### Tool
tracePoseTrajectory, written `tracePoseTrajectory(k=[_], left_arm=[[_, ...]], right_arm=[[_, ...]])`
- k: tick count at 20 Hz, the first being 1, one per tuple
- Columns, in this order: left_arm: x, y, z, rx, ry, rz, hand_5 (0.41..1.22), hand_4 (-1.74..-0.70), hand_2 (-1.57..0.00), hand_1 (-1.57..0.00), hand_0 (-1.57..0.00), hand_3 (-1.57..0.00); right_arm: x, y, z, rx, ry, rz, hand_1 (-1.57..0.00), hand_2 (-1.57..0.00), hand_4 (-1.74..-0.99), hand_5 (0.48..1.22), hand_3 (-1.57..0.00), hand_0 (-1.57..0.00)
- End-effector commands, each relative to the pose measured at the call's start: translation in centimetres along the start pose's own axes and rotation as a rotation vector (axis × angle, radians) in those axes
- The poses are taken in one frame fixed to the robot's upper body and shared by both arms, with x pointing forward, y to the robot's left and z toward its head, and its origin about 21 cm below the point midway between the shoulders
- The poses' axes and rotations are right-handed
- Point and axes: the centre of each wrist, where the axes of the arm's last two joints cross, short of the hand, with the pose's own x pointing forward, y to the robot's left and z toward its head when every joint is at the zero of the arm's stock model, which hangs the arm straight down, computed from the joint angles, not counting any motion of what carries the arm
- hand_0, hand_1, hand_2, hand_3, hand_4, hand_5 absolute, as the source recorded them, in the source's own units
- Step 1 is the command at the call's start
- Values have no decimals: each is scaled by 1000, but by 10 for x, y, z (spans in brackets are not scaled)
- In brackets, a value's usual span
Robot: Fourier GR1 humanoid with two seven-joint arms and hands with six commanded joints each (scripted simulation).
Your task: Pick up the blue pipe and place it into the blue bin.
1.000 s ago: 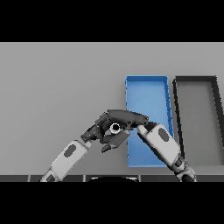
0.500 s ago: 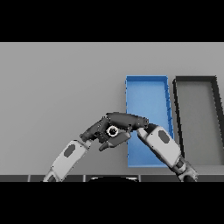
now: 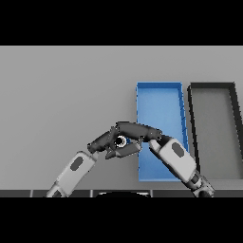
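Observation:
The blue pipe (image 3: pixel 122 141) shows only as a pale round end between my two hands, held above the table just left of the blue bin (image 3: pixel 159 97); the rest of it is hidden. My left hand (image 3: pixel 101 141) reaches in from the lower left, its fingers curled against the pipe from the left and below. From the lower right comes my right hand (image 3: pixel 138 130), its fingers laid over the pipe's top and closed on it. The blue bin's near end is partly hidden by my right forearm.
A black bin (image 3: pixel 212 90) stands right beside the blue bin, on its right. Grey table (image 3: pixel 61 95) stretches to the left and back.
My right hand's fingers have come down a little onto the pipe. Both hands and the pipe have otherwise hardly moved.

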Motion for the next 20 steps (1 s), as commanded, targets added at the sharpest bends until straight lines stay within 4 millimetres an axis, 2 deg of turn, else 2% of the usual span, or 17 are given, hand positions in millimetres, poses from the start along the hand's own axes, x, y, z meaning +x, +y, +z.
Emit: tracePoseTrajectory(k=[1, 3, 6, 9, 12, 15, 20], left_arm=[[-2, 2, 1, 11, 17, -6, 972, -955, -248, -259, -273, -252], [-2, 5, 2, 29, 22, 1, 836, -899, -159, -165, -175, -161], [-5, 1, 4, 41, 49, 63, 697, -871, -81, -84, -89, -82], [-7, 3, 7, 69, 108, 96, 639, -889, -41, -43, -45, -41], [-5, -3, 5, 53, 147, 119, 589, -904, -20, -21, -23, -21], [-5, -4, 12, 62, 150, 124, 527, -918, -10, -10, -11, -10], [-4, -5, 16, 55, 157, 127, 493, -927, -3, -3, -3, -3]], right_arm=[[-1, 1, 1, 2, -5, -2, -1566, -1566, -1488, 1214, -1565, -1566], [-1, 0, 0, -2, -15, -2, -1568, -1568, -1488, 1217, -1567, -1568], [-3, 1, 1, -9, -12, 1, -1569, -1569, -1487, 1219, -1569, -1569], [-3, 0, -3, -22, -17, -10, -1570, -1570, -1488, 1220, -1570, -1570], [-1, -2, -3, -22, -34, -154, -1571, -1571, -1489, 1220, -1570, -1571], [20, -13, -2, -19, -68, -294, -1571, -1571, -1491, 1221, -1571, -1571], [83, -47, -9, -39, -155, -214, -1571, -1571, -1494, 1221, -1571, -1571]])
